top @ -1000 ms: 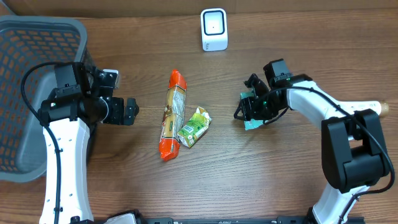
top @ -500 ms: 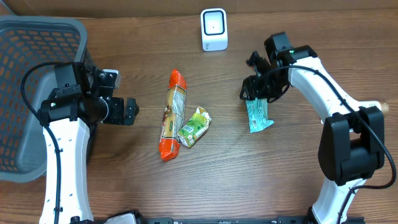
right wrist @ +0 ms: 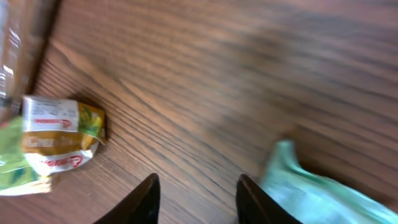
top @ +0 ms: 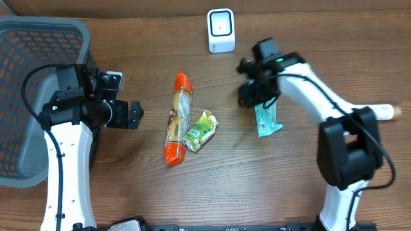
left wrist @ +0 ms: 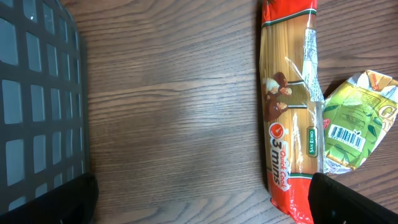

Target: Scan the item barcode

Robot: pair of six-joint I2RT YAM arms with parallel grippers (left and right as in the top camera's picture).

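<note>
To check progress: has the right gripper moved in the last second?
Yes. In the overhead view the right gripper moved up and left, nearer the scanner, away from the teal packet.

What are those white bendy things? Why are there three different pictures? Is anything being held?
Those are two robot arms. Each ends in a two-finger pincer called a gripper. One picture comes from a camera looking straight down at the wooden table. The other two come from small cameras on the arms' wrists, so you see each gripper's dark fingers at the bottom edge.

On the table lie a long orange pasta pack, a green packet beside it, and a teal packet. A grey basket stands at the left, and a small white box, probably the barcode scanner, stands at the back.

The left gripper is wide open and empty. The right gripper hangs by the teal packet with its fingers apart and holds nothing.
</note>
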